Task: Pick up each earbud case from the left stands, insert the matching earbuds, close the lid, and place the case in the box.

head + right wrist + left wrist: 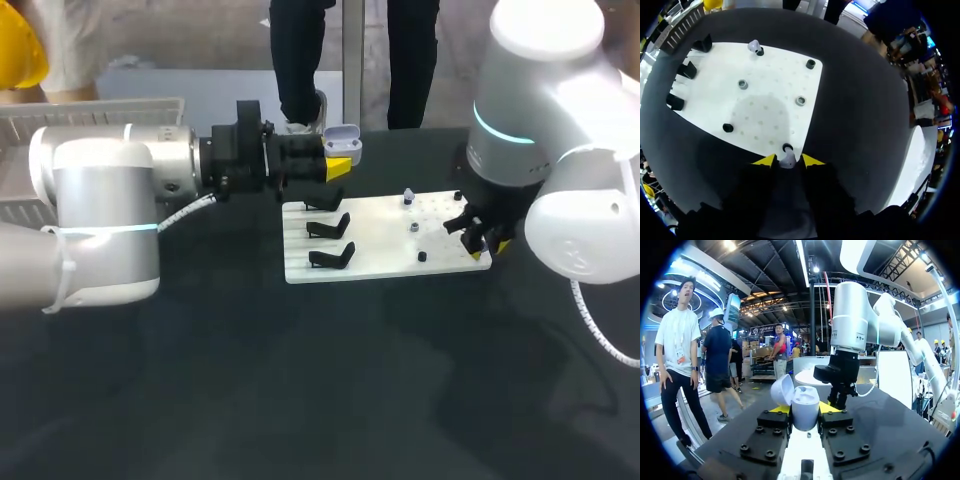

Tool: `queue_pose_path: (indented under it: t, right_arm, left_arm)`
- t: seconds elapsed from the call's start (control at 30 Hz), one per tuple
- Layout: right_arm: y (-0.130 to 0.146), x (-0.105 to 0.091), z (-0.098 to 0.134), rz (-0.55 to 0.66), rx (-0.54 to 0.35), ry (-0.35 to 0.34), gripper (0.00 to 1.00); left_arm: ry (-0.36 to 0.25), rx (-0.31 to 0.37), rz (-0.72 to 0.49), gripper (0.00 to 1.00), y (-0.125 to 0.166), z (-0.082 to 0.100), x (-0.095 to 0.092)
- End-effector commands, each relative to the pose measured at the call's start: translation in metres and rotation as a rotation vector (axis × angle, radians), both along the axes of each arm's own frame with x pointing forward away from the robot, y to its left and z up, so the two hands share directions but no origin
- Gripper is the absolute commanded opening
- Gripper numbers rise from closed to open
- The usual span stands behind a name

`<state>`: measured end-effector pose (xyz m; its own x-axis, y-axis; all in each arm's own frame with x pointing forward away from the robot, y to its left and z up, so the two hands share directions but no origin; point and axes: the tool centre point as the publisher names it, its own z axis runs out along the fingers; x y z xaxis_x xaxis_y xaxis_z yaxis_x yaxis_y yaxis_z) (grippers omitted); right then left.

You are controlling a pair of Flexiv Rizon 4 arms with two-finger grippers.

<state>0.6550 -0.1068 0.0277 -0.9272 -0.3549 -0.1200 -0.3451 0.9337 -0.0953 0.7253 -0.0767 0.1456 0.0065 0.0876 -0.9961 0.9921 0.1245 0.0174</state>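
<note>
Dark bench, white perforated board on it. My left gripper is clamped on a white open-lidded earbud case, held off the bench beyond the board. My right gripper is at a small white earbud on the board's corner; grip cannot be told.

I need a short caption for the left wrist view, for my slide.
Left gripper holds an open white earbud case, with the right arm ahead.

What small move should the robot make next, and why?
Probably the right end effector should close its fingers. It is still closing around an earbud standing at a holder near the board's edge, and the left end effector holds the case with its lid open, so the earbud could go there next.
</note>
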Motion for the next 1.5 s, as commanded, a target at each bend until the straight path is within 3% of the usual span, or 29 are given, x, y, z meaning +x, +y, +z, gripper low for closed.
queue_pose_path:
  t: [0.03,0.07,0.13,0.37,0.53,0.8,1.1,1.23,1.5]
  right_arm:
    - [0.0,0.0,-0.002,0.001,0.002,-0.002,0.24]
    - [0.0,0.001,-0.003,0.001,0.003,-0.002,0.22]
    - [0.001,0.001,-0.003,0.001,0.002,-0.002,0.0]
    - [0.002,0.002,-0.003,0.001,0.003,-0.003,0.0]
    - [0.004,-0.003,0.011,-0.001,-0.005,-0.01,0.0]
    - [0.015,-0.014,0.073,-0.035,-0.04,0.011,0.0]
    - [0.038,-0.022,0.142,0.001,-0.008,-0.014,0.0]
    - [0.046,-0.025,0.159,0.013,-0.016,-0.013,0.0]
    - [0.049,-0.025,0.162,0.004,-0.035,-0.009,0.0]
  left_arm:
    - [-0.005,-0.004,0.006,0.0,0.0,-0.001,-0.001]
    - [-0.005,-0.004,0.006,0.0,0.0,-0.001,-0.001]
    - [-0.005,-0.004,0.006,0.0,0.0,-0.001,-0.001]
    - [-0.005,-0.004,0.006,0.0,0.0,-0.001,-0.001]
    - [-0.005,-0.004,0.006,0.0,0.0,-0.001,-0.001]
    - [-0.005,-0.004,0.006,0.0,0.0,-0.001,-0.001]
    - [-0.005,-0.004,0.006,0.0,0.0,-0.001,-0.001]
    - [-0.005,-0.004,0.006,0.0,0.0,-0.001,-0.001]
    - [-0.005,-0.004,0.006,0.0,0.0,-0.001,-0.001]
